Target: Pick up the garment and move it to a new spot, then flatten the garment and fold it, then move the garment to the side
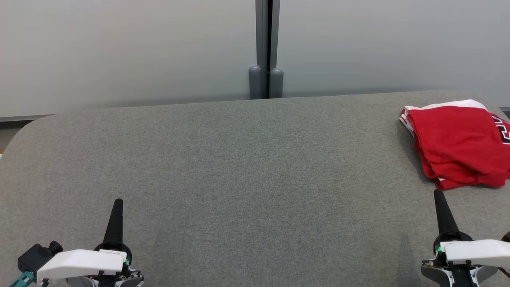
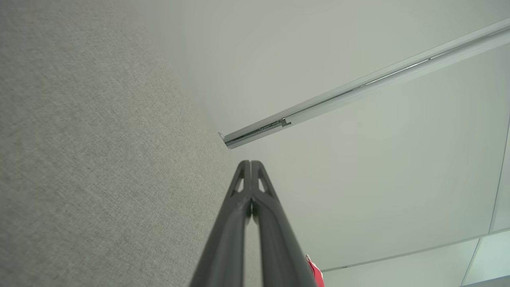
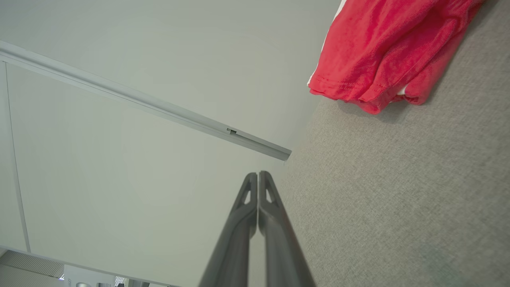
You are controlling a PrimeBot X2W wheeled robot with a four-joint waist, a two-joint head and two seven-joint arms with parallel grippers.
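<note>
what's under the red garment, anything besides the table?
The red garment lies folded on the grey table. White fabric, likely its own trim, peeks out along its far edge. Anything directly beneath the folds is covered.

Garment (image 1: pixel 458 143) on table (image 1: pixel 239 179) far right, beyond right claw (image 1: pixel 438 194).

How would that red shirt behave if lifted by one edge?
Probably droop and unfold: the red garment lies in soft, rumpled layers. It looks thin, so likely light. The textured grey table may drag on it if pushed.
</note>
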